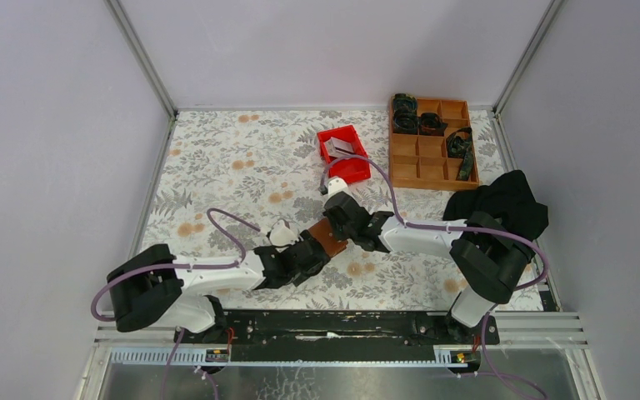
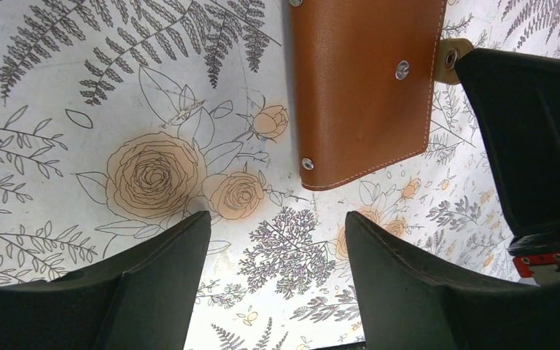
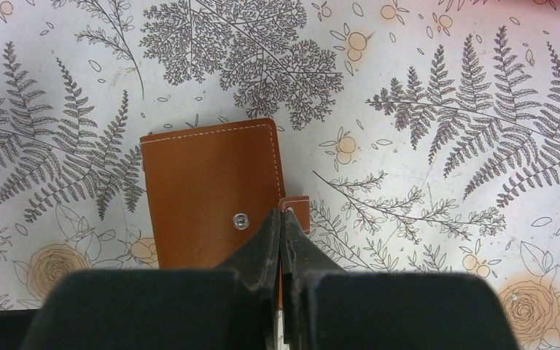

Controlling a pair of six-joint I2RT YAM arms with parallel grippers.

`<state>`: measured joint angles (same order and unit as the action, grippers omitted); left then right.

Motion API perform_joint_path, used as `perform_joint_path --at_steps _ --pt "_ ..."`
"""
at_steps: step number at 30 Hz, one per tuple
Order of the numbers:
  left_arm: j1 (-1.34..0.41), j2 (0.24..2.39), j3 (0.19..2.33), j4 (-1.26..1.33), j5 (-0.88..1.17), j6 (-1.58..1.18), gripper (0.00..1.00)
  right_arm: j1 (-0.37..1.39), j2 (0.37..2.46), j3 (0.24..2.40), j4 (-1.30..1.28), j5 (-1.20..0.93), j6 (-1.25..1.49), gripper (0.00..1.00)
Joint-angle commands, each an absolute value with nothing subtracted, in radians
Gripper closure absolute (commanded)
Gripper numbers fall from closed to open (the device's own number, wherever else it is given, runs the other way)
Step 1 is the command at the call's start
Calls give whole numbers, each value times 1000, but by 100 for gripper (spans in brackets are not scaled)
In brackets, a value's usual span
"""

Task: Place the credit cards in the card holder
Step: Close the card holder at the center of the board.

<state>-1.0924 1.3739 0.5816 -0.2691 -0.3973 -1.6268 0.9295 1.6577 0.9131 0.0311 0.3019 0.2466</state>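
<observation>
**A:** Where are the left fingers (image 2: 162, 286), and do they hold something?

**B:** They are spread apart and hold nothing. They hang low over the flowered surface (image 2: 58, 146). The card holder (image 2: 364, 87) lies just in front of their tips, not touching them.

**A:** And the card holder itself?

**B:** It is folded shut and lies flat on the surface, between the two arms, near the middle. Its snap tab (image 3: 297, 210) sticks out at one side.

**A:** What about the right fingers (image 3: 257, 251)?

**B:** They are pressed together on that snap tab, at the edge of the card holder.

**A:** Do you see the credit cards (image 1: 340, 147)?

**B:** One grey card shows in the red bin (image 1: 352, 169), further back than the card holder. How many are there, I cannot tell.

**A:** And more to the right?

**B:** An orange-brown tray (image 1: 427, 165) with dark things in some compartments, and a black cloth (image 1: 500, 204) beside the right arm.
</observation>
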Motion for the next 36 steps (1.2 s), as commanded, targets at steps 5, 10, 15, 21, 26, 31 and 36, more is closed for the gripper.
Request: perform_joint_path --at_steps 5,10,15,21,26,31,36 --pt "-1063 1496 551 -533 -435 -1586 20 941 1611 953 13 285 237 100" --pt "-1033 1531 558 -513 -426 -1566 19 945 1610 955 9 263 239 100" --pt "-1001 1545 565 -494 -420 -1543 19 955 1611 956 8 254 238 100" --pt "-987 1575 570 -477 -402 -1523 19 962 1612 964 5 250 237 100" --pt "-985 1609 572 -466 -375 -1510 19 967 1614 966 2 243 236 100" --pt "-986 1639 564 -448 -340 -1506 19 971 1616 971 1 243 232 100" --pt "-986 1620 534 -437 -320 -1525 19 971 1615 972 0 248 226 100"
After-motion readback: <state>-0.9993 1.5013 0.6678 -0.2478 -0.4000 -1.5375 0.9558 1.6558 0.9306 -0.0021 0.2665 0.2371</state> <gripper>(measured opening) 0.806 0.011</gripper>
